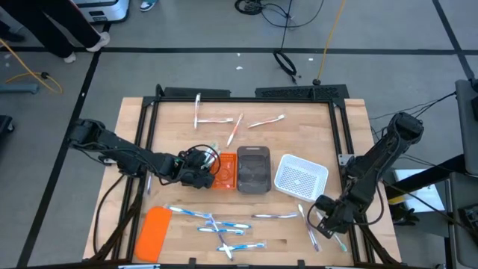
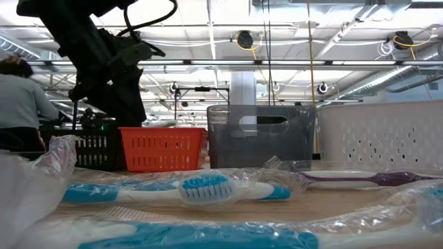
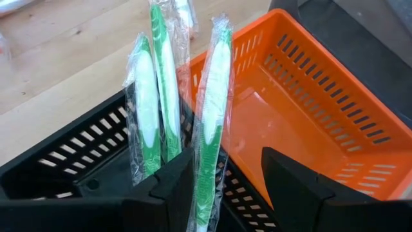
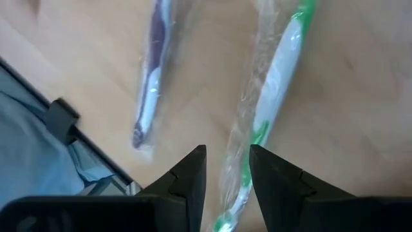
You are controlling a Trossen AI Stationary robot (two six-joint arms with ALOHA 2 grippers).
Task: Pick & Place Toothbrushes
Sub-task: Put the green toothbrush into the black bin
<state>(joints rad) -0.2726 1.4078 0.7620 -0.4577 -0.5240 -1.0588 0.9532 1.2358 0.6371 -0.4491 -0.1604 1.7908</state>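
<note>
My left gripper [image 1: 198, 169] [image 3: 228, 158] hovers open over the black tray [image 3: 77, 148], which stands beside the orange tray [image 1: 226, 170] [image 3: 309, 96]. Three wrapped green-white toothbrushes [image 3: 164, 84] stand tilted in the black tray, and one of them [image 3: 214, 109] runs down between my open fingers. My right gripper [image 1: 328, 221] [image 4: 228, 151] points down near the table's near right corner. Its fingers are a narrow gap apart, on either side of a wrapped green-white toothbrush [image 4: 277, 71] lying flat on the wood. A purple-white toothbrush [image 4: 151, 77] lies beside it. My left gripper is open. The wrapper of the toothbrush between the fingers [image 3: 205, 187] lies against the inner side of one finger [image 3: 180, 187]; the other finger is clear of it. My right gripper straddles the green-white toothbrush near its head end from above, fingers across it; whether they touch it I cannot tell.
A grey tray [image 1: 254, 169] and a white basket [image 1: 300, 178] stand right of the orange tray. Blue-white toothbrushes [image 1: 213, 221] lie scattered along the near edge, others [image 1: 224, 119] near the far edge. An orange slab [image 1: 154, 232] lies near left. A person [image 2: 21, 104] is beyond the table.
</note>
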